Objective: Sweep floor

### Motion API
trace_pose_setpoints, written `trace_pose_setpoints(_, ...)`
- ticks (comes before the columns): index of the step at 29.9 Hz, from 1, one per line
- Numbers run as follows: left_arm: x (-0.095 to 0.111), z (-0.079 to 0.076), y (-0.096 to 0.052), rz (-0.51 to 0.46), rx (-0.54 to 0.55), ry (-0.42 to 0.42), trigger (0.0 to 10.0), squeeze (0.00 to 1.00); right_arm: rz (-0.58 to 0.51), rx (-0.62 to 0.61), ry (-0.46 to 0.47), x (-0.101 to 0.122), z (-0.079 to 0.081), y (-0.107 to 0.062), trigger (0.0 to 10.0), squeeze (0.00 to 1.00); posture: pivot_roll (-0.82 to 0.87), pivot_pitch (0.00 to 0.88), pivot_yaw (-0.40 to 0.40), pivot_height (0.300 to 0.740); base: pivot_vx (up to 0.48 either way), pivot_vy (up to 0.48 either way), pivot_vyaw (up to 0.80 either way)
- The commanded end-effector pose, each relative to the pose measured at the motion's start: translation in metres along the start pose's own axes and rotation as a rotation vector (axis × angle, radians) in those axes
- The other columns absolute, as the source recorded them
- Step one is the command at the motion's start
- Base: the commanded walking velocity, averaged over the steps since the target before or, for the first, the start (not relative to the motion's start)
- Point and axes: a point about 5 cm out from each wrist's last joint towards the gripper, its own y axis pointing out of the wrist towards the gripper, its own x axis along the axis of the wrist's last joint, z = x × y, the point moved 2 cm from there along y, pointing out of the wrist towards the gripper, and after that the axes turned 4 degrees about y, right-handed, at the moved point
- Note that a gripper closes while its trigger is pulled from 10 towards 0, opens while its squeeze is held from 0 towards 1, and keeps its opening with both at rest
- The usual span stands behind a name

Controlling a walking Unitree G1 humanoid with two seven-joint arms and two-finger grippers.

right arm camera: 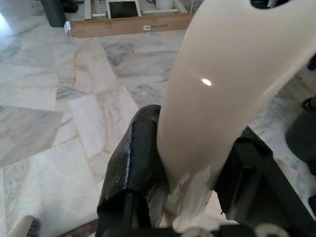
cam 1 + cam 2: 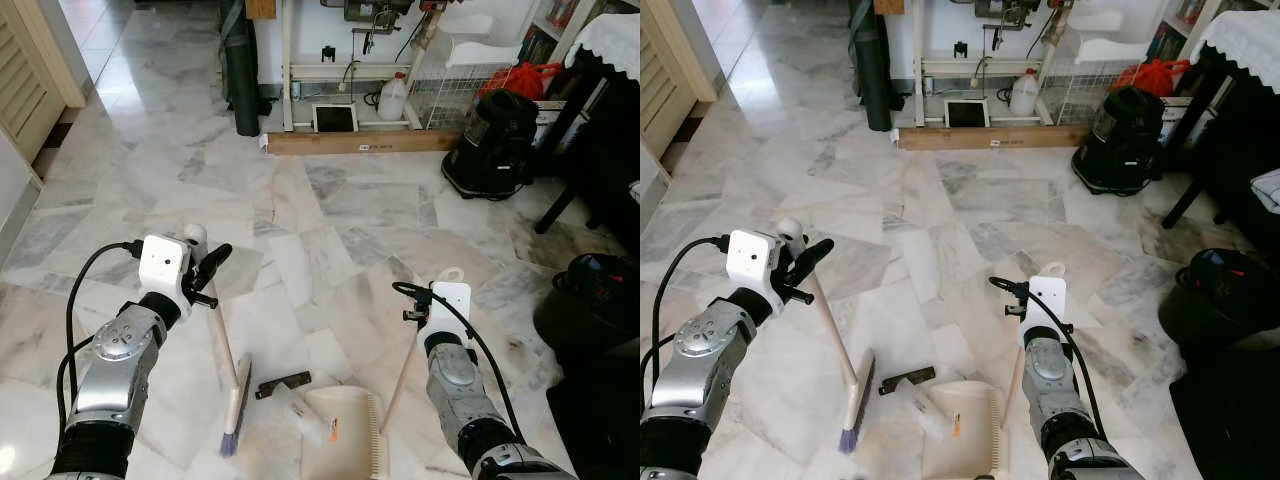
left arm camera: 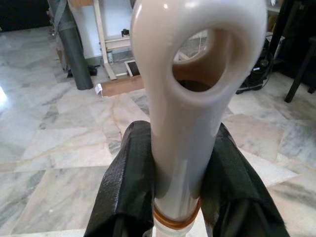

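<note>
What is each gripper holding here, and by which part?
The left gripper clamps the broom near the top of its handle, just below the hanging loop. The right gripper clamps the dustpan by its long handle's upper end.

Dustpan (image 2: 345, 430) base cut off by the frame edge; dark scrap (image 2: 283, 383) beside it perhaps debris.

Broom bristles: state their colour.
Purple bristles at the tips, clearest in the left eye view.
</note>
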Motion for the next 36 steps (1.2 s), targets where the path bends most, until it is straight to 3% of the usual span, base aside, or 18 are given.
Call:
trace_pose_setpoints(1, 0.003, 0.001, 0.0, -0.032, 0.002, -0.009, 10.0, 0.0, 0.077, -0.012, -0.013, -0.018, -0.004, -0.006, 10.0, 0.0, -0.02, 0.115, -0.05, 0.74, 0.0, 0.0, 0.0)
trace_pose_setpoints(9, 0.006, -0.001, 0.001, -0.052, -0.018, -0.04, 10.0, 0.0, 0.079, -0.01, -0.013, -0.018, -0.003, -0.006, 10.0, 0.0, -0.02, 0.113, -0.049, 0.74, 0.0, 0.0, 0.0)
trace_pose_setpoints(17, -0.003, -0.012, 0.001, -0.007, -0.086, -0.062, 10.0, 0.0, 0.079, -0.011, -0.013, -0.018, -0.003, -0.006, 10.0, 0.0, -0.02, 0.11, -0.047, 0.74, 0.0, 0.0, 0.0)
trace_pose_setpoints(29, -0.007, -0.015, 0.0, 0.02, -0.12, -0.09, 10.0, 0.0, 0.08, -0.013, -0.013, -0.018, -0.004, -0.006, 10.0, 0.0, -0.02, 0.113, -0.046, 0.74, 0.0, 0.0, 0.0)
trace_pose_setpoints(36, -0.004, -0.013, 0.0, 0.003, -0.117, -0.199, 10.0, 0.0, 0.08, -0.018, -0.014, -0.018, -0.004, -0.006, 10.0, 0.0, -0.02, 0.115, -0.046, 0.74, 0.0, 0.0, 0.0)
